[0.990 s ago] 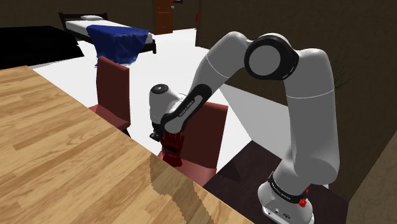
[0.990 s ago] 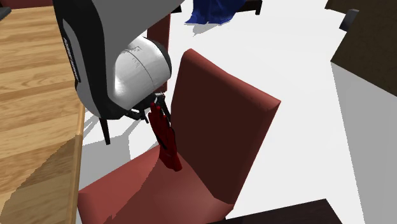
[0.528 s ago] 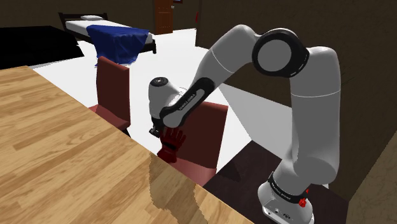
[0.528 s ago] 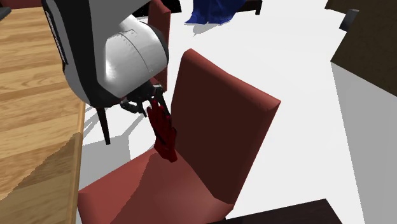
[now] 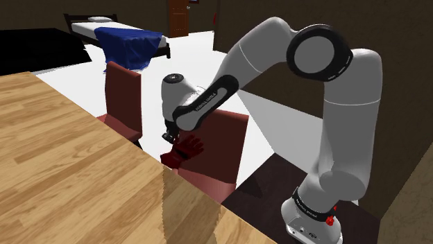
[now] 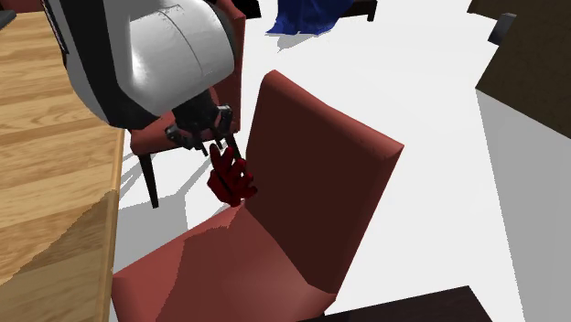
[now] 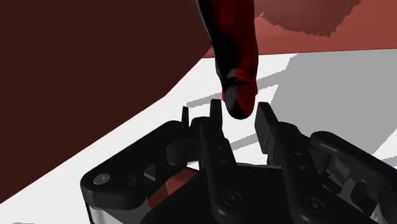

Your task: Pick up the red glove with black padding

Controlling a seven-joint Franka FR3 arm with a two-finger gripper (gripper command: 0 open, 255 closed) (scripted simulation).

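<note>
The red glove with black padding hangs above the seat of a red chair, clear of the cushion. My gripper is shut on the glove's finger end, just above it. From the second exterior view, the glove dangles below the gripper in front of the chair back. In the wrist view, the glove stretches away from the gripper, its dark tip clasped between the fingers.
A wooden table lies close beside the chair at the shoulder view's left. A second red chair stands farther along the table edge. A bed with a blue cover is at the back. The stand sits at lower right.
The gripper has risen and shifted slightly toward the table, carrying the glove up off the chair seat. The glove has swung from hanging straight down to a more sideways pose.
</note>
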